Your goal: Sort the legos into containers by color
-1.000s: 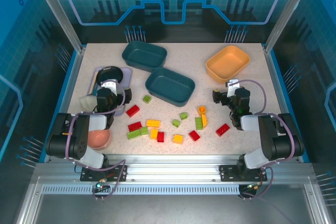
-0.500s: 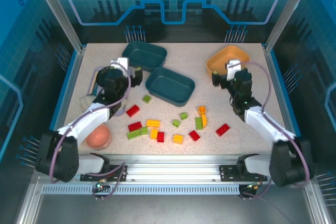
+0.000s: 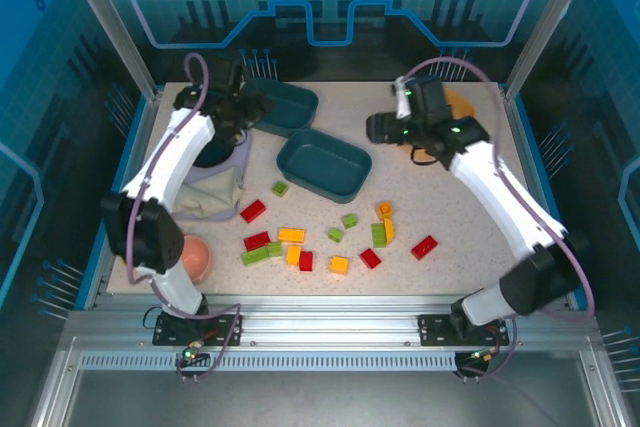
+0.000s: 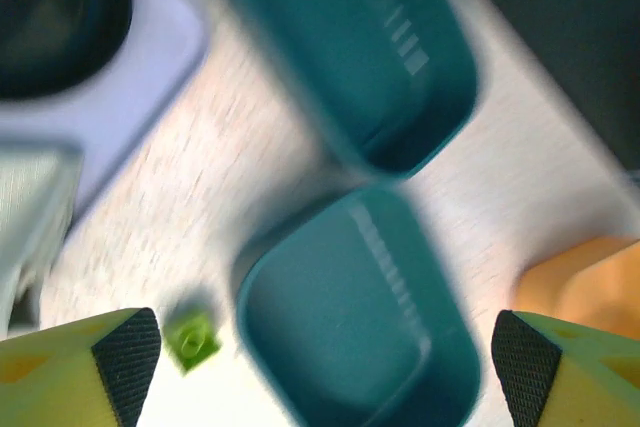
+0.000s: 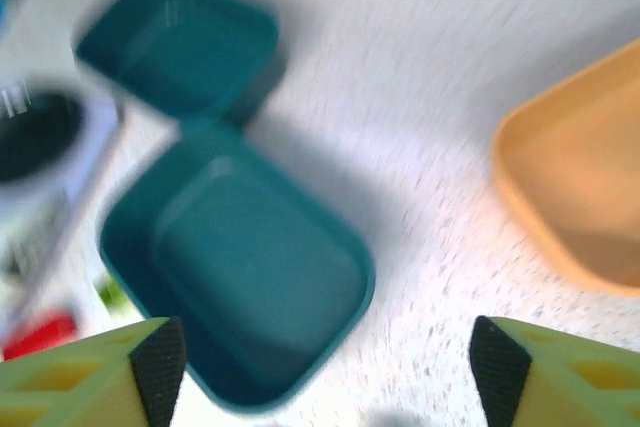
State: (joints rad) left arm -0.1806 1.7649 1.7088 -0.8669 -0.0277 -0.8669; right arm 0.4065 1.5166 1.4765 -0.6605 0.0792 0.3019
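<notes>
Left gripper (image 3: 252,107) first: you have it raised over the table's far left, just beside the far teal tray (image 3: 288,105), and in its wrist view the two yellow fingers (image 4: 70,367) sit wide apart with nothing between them. Your right gripper (image 3: 380,128) hangs above bare table (image 3: 420,187) between the near teal tray (image 3: 325,164) and the orange tray (image 5: 570,197), and its jaws are a little less wide and just as empty. Both wrist views are blurred, so fine detail is lost there. All three trays are empty. The legos (image 3: 320,242) lie loose on the table in front of the near teal tray, well apart from either pincer, with red, yellow-orange and light green ones mixed together. One green brick (image 3: 280,188) sits alone just off that tray's near left corner, and you can see it in the left wrist view too. A red brick (image 3: 424,247) lies furthest to the right. On the left, a black round dish (image 3: 212,152) rests on a lavender tray (image 3: 238,159), and a pink bowl (image 3: 197,259) sits close to your left arm's base, partly hidden by it.
</notes>
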